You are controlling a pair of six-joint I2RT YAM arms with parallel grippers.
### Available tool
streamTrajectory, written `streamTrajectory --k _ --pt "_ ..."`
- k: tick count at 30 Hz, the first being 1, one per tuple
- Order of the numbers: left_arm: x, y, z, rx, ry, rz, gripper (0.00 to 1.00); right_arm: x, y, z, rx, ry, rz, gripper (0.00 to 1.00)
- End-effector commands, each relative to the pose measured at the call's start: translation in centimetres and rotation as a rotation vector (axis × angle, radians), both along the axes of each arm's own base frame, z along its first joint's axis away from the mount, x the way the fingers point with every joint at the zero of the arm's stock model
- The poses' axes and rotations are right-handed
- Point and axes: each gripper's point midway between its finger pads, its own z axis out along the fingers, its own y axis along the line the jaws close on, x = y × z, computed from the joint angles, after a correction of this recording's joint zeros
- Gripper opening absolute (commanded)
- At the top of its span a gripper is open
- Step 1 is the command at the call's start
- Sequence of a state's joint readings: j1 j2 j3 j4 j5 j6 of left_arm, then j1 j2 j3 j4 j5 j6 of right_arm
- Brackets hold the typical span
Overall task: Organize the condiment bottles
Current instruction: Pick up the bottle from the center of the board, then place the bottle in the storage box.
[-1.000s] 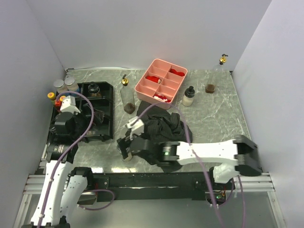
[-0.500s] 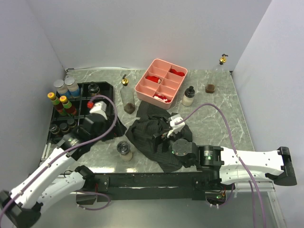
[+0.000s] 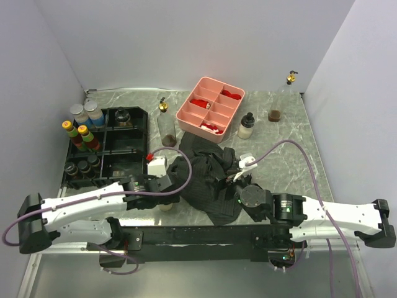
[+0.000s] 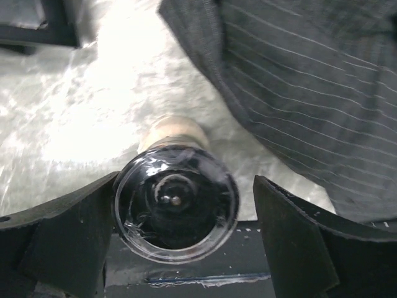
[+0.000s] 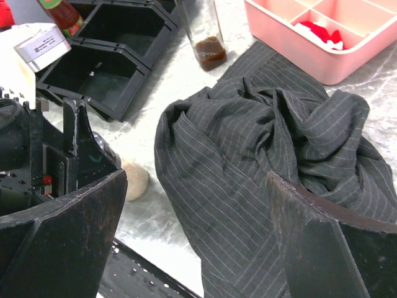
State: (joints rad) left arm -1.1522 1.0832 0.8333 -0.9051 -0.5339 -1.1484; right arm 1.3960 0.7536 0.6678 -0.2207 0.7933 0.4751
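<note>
A small clear bottle with a dark top (image 4: 175,214) and tan contents stands on the marble near the front edge, almost hidden under my left gripper (image 3: 162,192) in the top view. That gripper (image 4: 185,186) is open around the bottle, which rests against the left finger with a gap to the right one. My right gripper (image 3: 231,179) hangs open and empty over a dark striped cloth (image 5: 273,155). Other bottles: grey-capped jars (image 3: 85,109), red bottles with yellow caps (image 3: 82,132), a tall gold-capped bottle (image 3: 165,127), a black-capped white bottle (image 3: 247,126).
A black divided tray (image 3: 138,133) at the left holds small dark bottles (image 3: 79,166) and one black-capped bottle (image 3: 121,114). A pink divided tray (image 3: 186,115) with red pieces stands at the back. A gold-capped bottle (image 3: 289,79) is in the far right corner. The cloth (image 3: 208,180) lies mid-front.
My right gripper left the front bottle and drew back right over the cloth. My left arm swung from the black tray down to that bottle and now straddles it.
</note>
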Motion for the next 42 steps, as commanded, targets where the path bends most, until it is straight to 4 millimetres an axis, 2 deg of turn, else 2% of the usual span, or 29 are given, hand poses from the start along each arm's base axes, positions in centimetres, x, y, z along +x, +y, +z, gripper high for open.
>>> streamTrajectory --k 1,6,7,9,12,13,14,15,18,21,22,24,25,26,27,28,30,31,32,33,34,35,38,41,42 --pt "0.7 0.6 1.5 0.001 -0.053 0.103 0.84 0.4 -1.1 -0.1 0.021 0.001 -0.048 1.00" --pt "0.9 0.8 2.0 -0.045 -0.089 0.113 0.66 0.2 -1.1 0.0 0.045 0.006 -0.037 1.00" --pt "1.0 0.9 2.4 -0.063 -0.102 0.117 0.58 0.2 -1.1 0.0 0.048 0.008 -0.034 1.00" --pt "1.3 1.1 3.2 -0.081 -0.131 0.126 0.51 0.1 -1.0 -0.1 0.048 0.010 -0.028 1.00" --pt "1.8 0.9 5.0 -0.123 -0.176 0.125 0.30 0.1 -1.0 0.0 0.045 0.012 -0.029 1.00" --pt "2.0 0.9 5.7 -0.138 -0.192 0.127 0.15 0.0 -0.9 0.1 0.046 0.014 -0.025 1.00" --pt "2.3 1.0 6.8 -0.146 -0.211 0.131 0.05 0.1 -1.0 0.2 0.051 0.014 -0.028 1.00" --pt "2.7 1.4 7.7 -0.137 -0.243 0.151 0.01 0.0 -1.0 0.2 0.051 0.015 -0.025 1.00" --pt "3.7 2.6 10.8 -0.110 -0.311 0.184 0.01 -0.1 -1.1 0.4 0.066 0.017 -0.015 1.00" --pt "6.2 4.6 13.8 -0.061 -0.385 0.249 0.01 -0.3 -1.3 0.4 0.072 0.017 -0.011 1.00" --pt "7.7 6.4 14.3 -0.046 -0.395 0.321 0.01 -0.2 -1.4 0.4 0.075 0.017 -0.012 1.00" --pt "9.3 7.3 14.7 -0.033 -0.392 0.299 0.01 -0.3 -1.6 0.4 0.082 0.018 -0.016 1.00" --pt "11.2 9.0 15.8 -0.069 -0.436 0.378 0.01 -0.3 -1.7 0.4 0.083 0.018 -0.018 1.00" --pt "11.8 9.3 15.4 -0.082 -0.419 0.369 0.01 -0.3 -1.8 0.4 0.087 0.020 -0.015 1.00" --pt "12.4 10.4 15.4 -0.052 -0.426 0.376 0.01 -0.3 -1.9 0.3 0.087 0.021 -0.016 1.00" --pt "13.9 12.4 15.8 -0.046 -0.445 0.450 0.01 -0.3 -2.0 0.3 0.089 0.019 -0.017 1.00" --pt "15.2 13.8 16.0 -0.028 -0.450 0.458 0.01 -0.4 -2.1 0.2 0.089 0.017 -0.013 1.00" --pt "16.3 15.7 15.6 -0.008 -0.441 0.511 0.01 -0.4 -2.1 0.2 0.091 0.018 -0.016 1.00" --pt "17.5 16.4 16.1 -0.010 -0.459 0.512 0.01 -0.4 -2.1 0.1 0.089 0.019 -0.012 1.00" --pt "18.2 16.0 15.9 -0.052 -0.438 0.478 0.01 -0.4 -2.1 0.0 0.088 0.018 -0.015 1.00" --pt "19.1 17.5 15.3 -0.044 -0.419 0.511 0.01 -0.4 -2.2 0.0 0.086 0.018 -0.013 1.00" --pt "19.9 17.7 16.0 -0.059 -0.438 0.512 0.01 -0.4 -2.2 0.0 0.087 0.017 -0.013 1.00" --pt "21.3 18.8 15.6 -0.029 -0.441 0.532 0.01 -0.4 -2.4 -0.2 0.087 0.016 -0.016 1.00" --pt "22.9 19.3 14.9 -0.012 -0.449 0.509 0.01 -0.5 -2.4 -0.3 0.098 0.015 -0.008 1.00" --pt "23.6 19.4 15.2 -0.017 -0.473 0.502 0.01 -0.5 -2.5 -0.3 0.098 0.014 -0.006 1.00"
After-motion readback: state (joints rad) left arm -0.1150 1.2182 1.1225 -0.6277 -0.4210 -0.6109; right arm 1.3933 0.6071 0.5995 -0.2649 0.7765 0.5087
